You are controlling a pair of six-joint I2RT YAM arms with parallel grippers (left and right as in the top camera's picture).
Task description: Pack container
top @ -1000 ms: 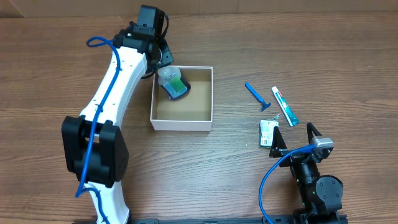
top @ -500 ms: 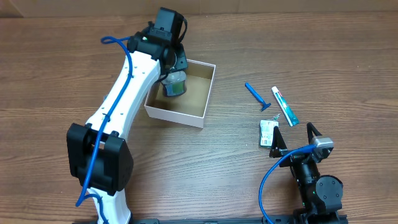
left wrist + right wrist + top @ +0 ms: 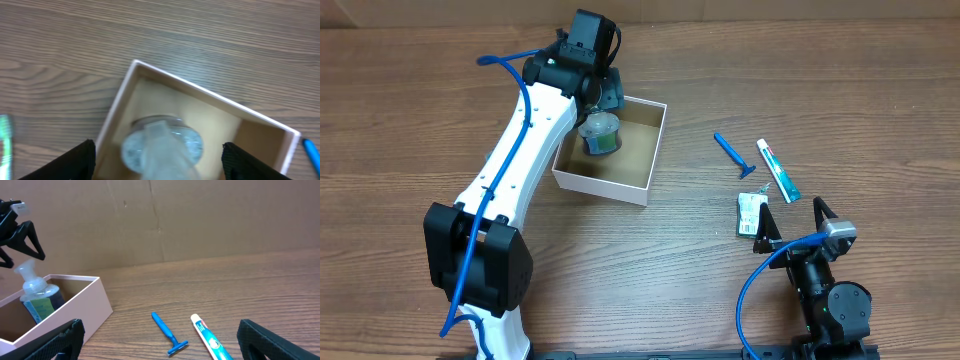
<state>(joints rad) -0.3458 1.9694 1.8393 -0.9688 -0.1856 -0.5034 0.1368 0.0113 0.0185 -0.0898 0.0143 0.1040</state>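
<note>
The container point(image 3: 601, 187) is a white-walled box, brown inside, lying askew left of centre. It also shows in the left wrist view point(image 3: 118, 100) and the right wrist view point(image 3: 85, 305). A small clear bottle of green liquid point(image 3: 601, 136) stands upright in its left part. My left gripper point(image 3: 602, 103) hangs open just above the bottle's cap point(image 3: 162, 145), fingers wide on either side and not touching it. My right gripper point(image 3: 792, 222) is open and empty near the front right edge.
A blue razor point(image 3: 732, 156) and a toothpaste tube point(image 3: 778, 170) lie on the wooden table right of the container. A small green-and-white packet point(image 3: 751, 213) lies by my right gripper's left finger. A cardboard wall point(image 3: 160, 220) stands at the back.
The bottle went from lying on its side to standing upright. The container slid and turned clockwise. My left arm moved right. The right arm has not moved.
</note>
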